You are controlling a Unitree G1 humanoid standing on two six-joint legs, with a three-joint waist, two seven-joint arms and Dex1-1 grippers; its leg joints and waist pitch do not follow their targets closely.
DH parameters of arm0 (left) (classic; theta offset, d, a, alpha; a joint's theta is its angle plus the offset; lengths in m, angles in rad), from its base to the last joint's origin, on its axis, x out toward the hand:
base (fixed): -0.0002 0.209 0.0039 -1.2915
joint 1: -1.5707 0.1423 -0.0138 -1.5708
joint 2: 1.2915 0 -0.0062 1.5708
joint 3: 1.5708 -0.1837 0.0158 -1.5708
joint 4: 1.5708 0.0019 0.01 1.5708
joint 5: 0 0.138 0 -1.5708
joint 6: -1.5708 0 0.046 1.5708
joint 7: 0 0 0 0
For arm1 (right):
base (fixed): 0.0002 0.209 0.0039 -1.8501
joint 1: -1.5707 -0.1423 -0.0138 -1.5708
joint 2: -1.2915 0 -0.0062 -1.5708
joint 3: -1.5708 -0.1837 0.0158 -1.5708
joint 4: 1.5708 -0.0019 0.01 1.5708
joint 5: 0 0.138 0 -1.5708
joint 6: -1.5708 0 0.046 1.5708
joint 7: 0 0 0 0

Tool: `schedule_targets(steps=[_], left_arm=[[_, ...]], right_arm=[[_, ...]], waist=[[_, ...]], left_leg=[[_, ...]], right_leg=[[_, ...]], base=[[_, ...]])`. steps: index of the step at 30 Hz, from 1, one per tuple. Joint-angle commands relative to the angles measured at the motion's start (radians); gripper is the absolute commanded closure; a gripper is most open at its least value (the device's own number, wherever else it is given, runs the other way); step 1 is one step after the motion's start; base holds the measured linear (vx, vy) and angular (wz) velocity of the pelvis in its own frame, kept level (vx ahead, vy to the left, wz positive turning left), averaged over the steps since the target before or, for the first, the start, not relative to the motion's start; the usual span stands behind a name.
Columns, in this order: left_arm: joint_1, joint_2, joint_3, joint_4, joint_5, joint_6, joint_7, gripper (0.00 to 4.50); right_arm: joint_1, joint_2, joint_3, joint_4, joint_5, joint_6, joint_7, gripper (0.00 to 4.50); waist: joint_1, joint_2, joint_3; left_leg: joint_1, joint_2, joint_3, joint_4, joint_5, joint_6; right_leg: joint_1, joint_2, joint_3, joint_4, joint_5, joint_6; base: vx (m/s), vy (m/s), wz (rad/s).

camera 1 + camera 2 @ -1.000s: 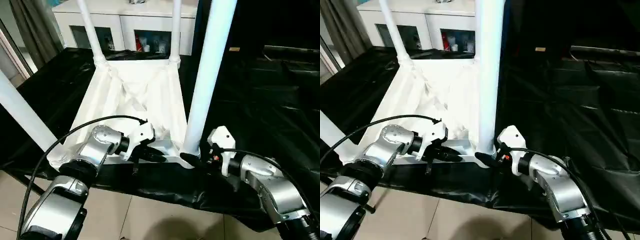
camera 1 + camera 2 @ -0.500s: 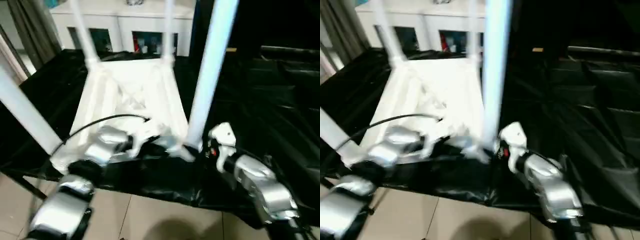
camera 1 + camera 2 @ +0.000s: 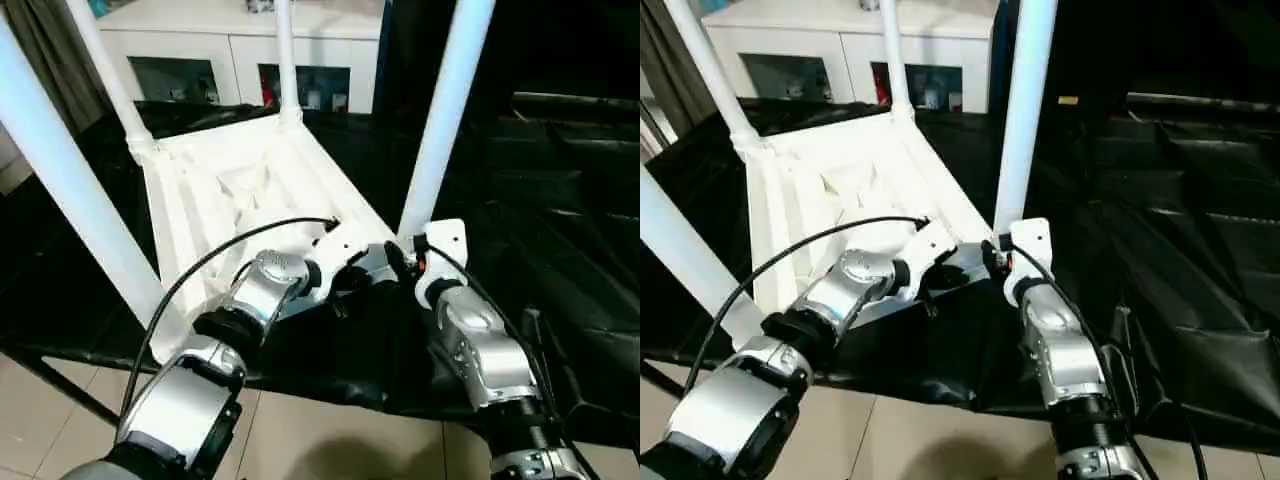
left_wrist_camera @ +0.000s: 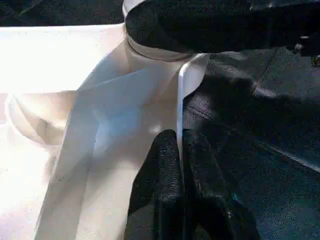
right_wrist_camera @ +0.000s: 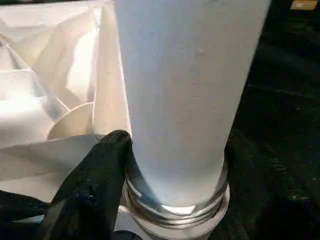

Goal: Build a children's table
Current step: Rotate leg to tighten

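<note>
The children's table (image 3: 230, 185) lies upside down on a black sheet, white ribbed underside up, with all four legs standing in its corner sockets. My left gripper (image 3: 350, 276) is shut on the thin near rim (image 4: 179, 107) of the top; both black fingers (image 4: 160, 180) pinch it. My right gripper (image 3: 400, 262) clasps the base of the near right leg (image 3: 445, 110) just above its socket. One black finger (image 5: 95, 190) presses against that leg (image 5: 190, 90); the other finger is hidden behind it.
A white cabinet (image 3: 240, 55) with glass doors stands behind the table. The black sheet (image 3: 560, 200) stretches wide to the right. Tiled floor (image 3: 330, 440) begins just below the sheet's near edge. A black cable (image 3: 230, 245) arcs over my left forearm.
The table has swung round on the sheet, its near right corner moving away from me. Both grippers have kept their holds. The view has shifted as well.
</note>
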Motion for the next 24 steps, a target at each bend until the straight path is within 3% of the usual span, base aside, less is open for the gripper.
schedule_targets(steps=[1,6,7,9,11,15,18,21,24], left_arm=[[-0.013,-0.014,0.030,-0.015,-0.044,-0.069,-0.007,4.50],[0.030,0.060,0.018,-0.056,-0.072,-0.159,-0.193,4.50],[0.041,0.075,0.017,-0.070,-0.081,-0.157,-0.233,4.50],[0.057,0.095,0.017,-0.092,-0.095,-0.154,-0.290,4.50],[0.095,0.154,0.005,-0.139,-0.118,-0.138,-0.422,4.50],[0.109,0.181,-0.003,-0.145,-0.118,-0.137,-0.472,4.50],[0.134,0.216,-0.011,-0.166,-0.123,-0.127,-0.550,4.50],[0.146,0.229,-0.018,-0.188,-0.117,-0.116,-0.573,4.50],[0.155,0.234,-0.015,-0.201,-0.117,-0.108,-0.584,4.50]], right_arm=[[0.030,0.022,0.089,-0.029,0.062,0.049,0.136,1.13],[0.085,-0.134,0.140,-0.168,0.088,0.109,0.346,0.73],[0.097,-0.167,0.151,-0.191,0.093,0.117,0.387,0.73],[0.114,-0.213,0.165,-0.223,0.098,0.125,0.444,0.73],[0.153,-0.309,0.181,-0.287,0.115,0.137,0.552,0.73],[0.169,-0.345,0.186,-0.318,0.130,0.150,0.602,0.73],[0.182,-0.384,0.199,-0.342,0.144,0.172,0.658,0.73],[0.180,-0.387,0.200,-0.338,0.155,0.176,0.668,0.73],[0.177,-0.377,0.199,-0.334,0.164,0.178,0.675,0.73]], waist=[[0.007,-0.025,-0.052],[0.013,-0.025,-0.052],[0.014,-0.019,-0.054],[0.015,-0.024,-0.056],[0.019,-0.021,-0.053],[0.016,-0.019,-0.054],[0.024,-0.016,-0.055],[0.028,-0.021,-0.057],[0.031,-0.019,-0.059]], left_leg=[[-0.009,0.018,-0.004,-0.066,-0.199,0.084],[-0.013,0.020,-0.005,-0.067,-0.184,0.100],[-0.012,0.023,-0.005,-0.066,-0.180,0.102],[-0.015,0.023,-0.005,-0.066,-0.165,0.102],[-0.011,0.029,-0.005,-0.068,-0.178,0.099],[-0.009,0.030,-0.002,-0.067,-0.187,0.094],[-0.007,0.034,-0.002,-0.066,-0.177,0.087],[-0.007,0.034,0.000,-0.064,-0.162,0.087],[-0.008,0.034,0.000,-0.062,-0.138,0.090]], right_leg=[[0.050,-0.059,0.035,-0.089,-0.411,-0.144],[0.056,-0.057,0.036,-0.089,-0.405,-0.130],[0.051,-0.060,0.038,-0.085,-0.384,-0.140],[0.057,-0.060,0.037,-0.081,-0.365,-0.145],[0.056,-0.060,0.038,-0.081,-0.361,-0.161],[0.050,-0.059,0.040,-0.077,-0.332,-0.187],[0.051,-0.061,0.041,-0.070,-0.284,-0.207],[0.053,-0.062,0.042,-0.065,-0.253,-0.216],[0.054,-0.062,0.042,-0.059,-0.216,-0.226]], base=[[0.000,0.000,0.00],[0.000,0.000,0.00],[0.000,0.000,0.00],[0.000,0.000,0.00],[0.000,0.000,0.00],[0.000,0.000,0.00],[0.000,0.000,0.00],[0.000,0.000,0.00],[0.000,0.000,0.00]])
